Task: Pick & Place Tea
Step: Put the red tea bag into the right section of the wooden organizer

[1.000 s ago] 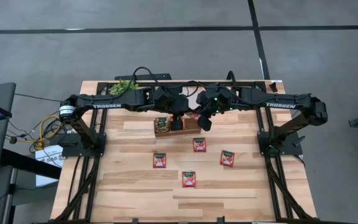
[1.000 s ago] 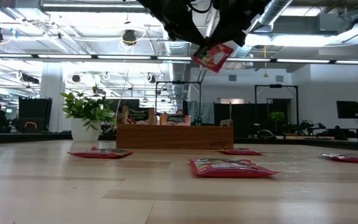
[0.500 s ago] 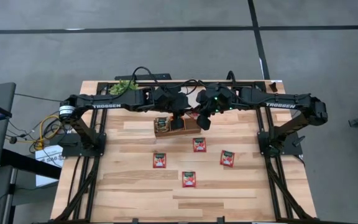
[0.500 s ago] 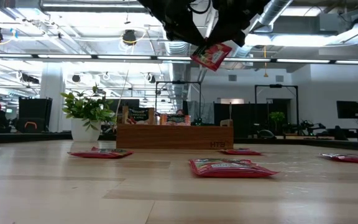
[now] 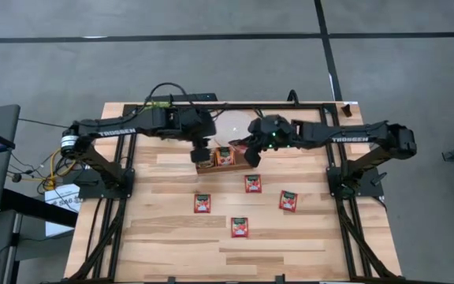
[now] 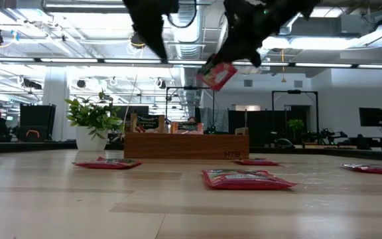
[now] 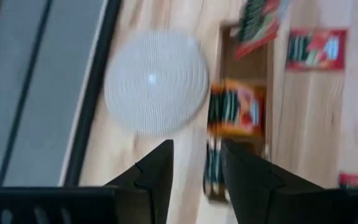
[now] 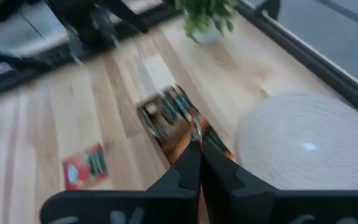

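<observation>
A red tea sachet [image 6: 216, 74] is held pinched at one edge by the right gripper [image 5: 250, 155], above the tray [image 5: 216, 164] near the tabletop's far edge. It is judged light, thin and floppy. The left gripper [image 7: 194, 165] is seen parted, empty.

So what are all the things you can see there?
Sachets on the table: four, red, lying flat in front of the tray.
Held sachet: one, red, in the air above the tray.
Tray: one, brown wood, near the table's far edge, sachets standing inside.
Disc: one, white, round, behind the tray.
Plant: one, green in a white pot, far left corner.
Table: one, pale wood.
Left gripper: black, above the tray's left end, jaws open, empty.
Right gripper: black, above the tray's right end, jaws shut on the held sachet.
</observation>
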Robot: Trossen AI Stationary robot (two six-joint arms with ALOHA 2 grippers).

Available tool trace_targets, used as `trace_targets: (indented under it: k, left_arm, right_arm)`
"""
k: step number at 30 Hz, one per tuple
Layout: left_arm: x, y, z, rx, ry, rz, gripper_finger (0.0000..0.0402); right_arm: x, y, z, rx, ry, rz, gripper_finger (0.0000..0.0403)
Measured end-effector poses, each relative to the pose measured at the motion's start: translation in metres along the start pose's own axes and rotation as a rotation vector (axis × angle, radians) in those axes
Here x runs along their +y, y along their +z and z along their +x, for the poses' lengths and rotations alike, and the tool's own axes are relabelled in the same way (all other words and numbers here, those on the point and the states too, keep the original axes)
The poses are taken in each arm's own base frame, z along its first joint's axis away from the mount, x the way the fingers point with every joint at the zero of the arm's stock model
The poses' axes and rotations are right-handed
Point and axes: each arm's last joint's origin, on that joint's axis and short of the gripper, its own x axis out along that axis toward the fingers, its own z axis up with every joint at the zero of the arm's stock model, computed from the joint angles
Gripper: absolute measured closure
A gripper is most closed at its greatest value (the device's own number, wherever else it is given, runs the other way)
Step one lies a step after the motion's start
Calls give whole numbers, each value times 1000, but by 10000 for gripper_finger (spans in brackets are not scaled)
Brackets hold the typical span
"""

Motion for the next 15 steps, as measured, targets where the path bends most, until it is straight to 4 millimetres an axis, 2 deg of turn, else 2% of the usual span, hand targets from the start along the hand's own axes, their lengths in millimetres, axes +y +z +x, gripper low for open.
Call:
trace_targets:
  k: [4, 8, 11, 15]
  left_arm:
    - [1, -14, 1, 130, -9, -45, 274]
    - [-4, -28, 8, 176, -42, -69, 274]
    - [-8, -42, 7, 179, -80, -104, 273]
    - [-11, -64, 4, 189, -90, -174, 273]
  right_arm:
    - [-4, -23, 13, -84, -9, 45, 403]
    - [-12, -44, 21, -153, -68, 99, 403]
    - [-18, -56, 24, -244, -67, 150, 403]
    - [-27, -81, 26, -305, -105, 207, 403]
